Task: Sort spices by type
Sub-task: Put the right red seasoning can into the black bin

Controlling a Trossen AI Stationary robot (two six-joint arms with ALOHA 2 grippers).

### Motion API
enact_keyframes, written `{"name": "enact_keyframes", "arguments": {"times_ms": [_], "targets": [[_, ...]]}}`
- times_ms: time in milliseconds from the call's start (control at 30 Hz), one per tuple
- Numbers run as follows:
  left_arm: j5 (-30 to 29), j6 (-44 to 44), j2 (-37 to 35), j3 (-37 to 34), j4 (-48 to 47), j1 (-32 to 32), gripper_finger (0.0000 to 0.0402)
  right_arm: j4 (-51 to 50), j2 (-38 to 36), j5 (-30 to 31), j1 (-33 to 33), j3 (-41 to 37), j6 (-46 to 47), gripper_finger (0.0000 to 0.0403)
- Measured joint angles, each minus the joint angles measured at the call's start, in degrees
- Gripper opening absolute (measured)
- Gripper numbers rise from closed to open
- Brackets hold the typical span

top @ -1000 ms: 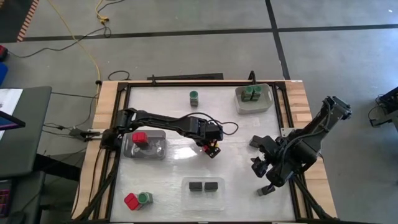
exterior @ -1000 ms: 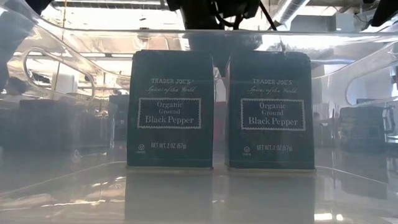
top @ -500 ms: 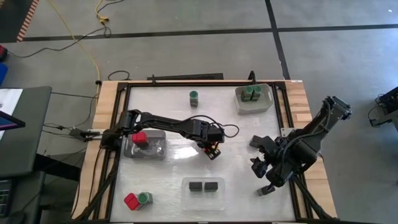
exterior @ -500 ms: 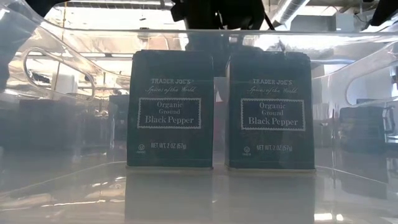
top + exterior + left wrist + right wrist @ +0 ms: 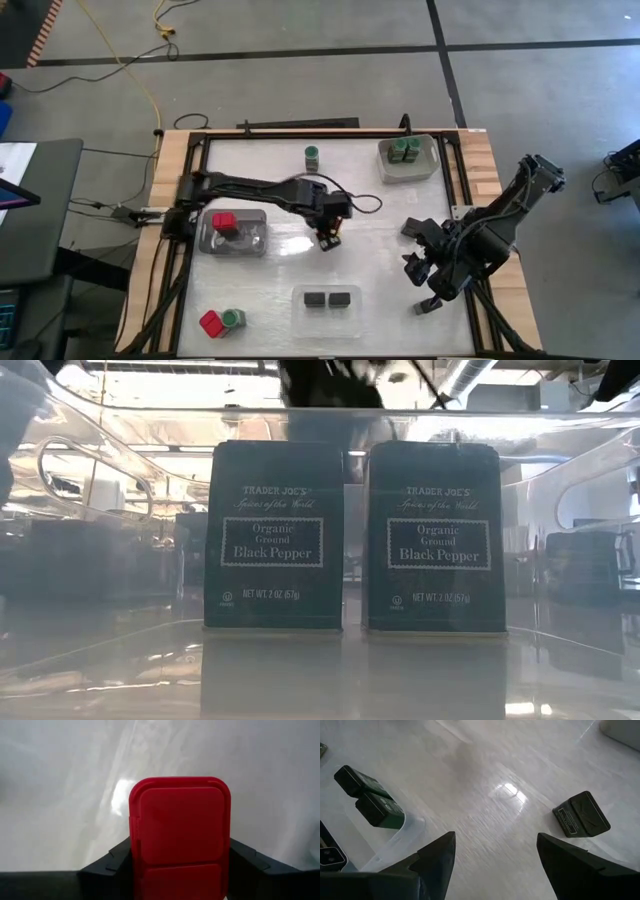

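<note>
My left gripper point(image 5: 327, 236) is over the middle of the table, shut on a red blocky spice container point(image 5: 180, 832) with a flip lid. My right gripper point(image 5: 420, 272) waits open and empty at the table's right; a black box point(image 5: 581, 820) lies on the table ahead of it. Two black pepper boxes point(image 5: 273, 535) point(image 5: 435, 538) stand upright in a clear tray point(image 5: 330, 299) near the front edge. Another red container point(image 5: 224, 221) sits in the left clear tray. A green-lidded jar point(image 5: 313, 156) stands alone at the far side. My left gripper pinches the red container by its two opposite side walls point(image 5: 134, 855), one finger point(image 5: 110, 865) on each side. The lidded face is turned toward the wrist camera. Only bare table shows behind the container in the wrist view; it is clear of the table.
A grey tray point(image 5: 425, 168) at the far right holds two green-lidded jars point(image 5: 405, 150). A red container point(image 5: 211, 323) and a green-lidded jar point(image 5: 233, 318) stand together at the near left corner. Bare white tabletop lies between the trays.
My left gripper has carried the red container a short way toward the table's left edge and slightly toward the far edge. In the low view the dark shape above the two pepper boxes is still there.
</note>
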Motion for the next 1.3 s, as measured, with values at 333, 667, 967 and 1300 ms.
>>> {"name": "enact_keyframes", "arguments": {"times_ms": [333,667,967,1300], "targets": [[-9.0,4.2,-22.5,0.1,-22.6,-1.4,0.0204,0.2,0.0,0.0,-0.2,0.0,0.2,0.0304],[-9.4,2.4,-45.4,-19.6,-20.3,-4.6,0.0204,1.9,0.0,-0.4,-0.2,0.0,0.2,0.0304],[-4.2,3.9,-54.9,-42.5,-5.8,-6.8,0.0204,2.8,0.0,-0.4,-0.2,0.0,0.6,0.0304],[0.0,12.2,-55.1,-52.6,0.9,-6.3,0.0204,3.0,0.0,-0.5,-0.2,0.0,8.6,0.0304]]}}
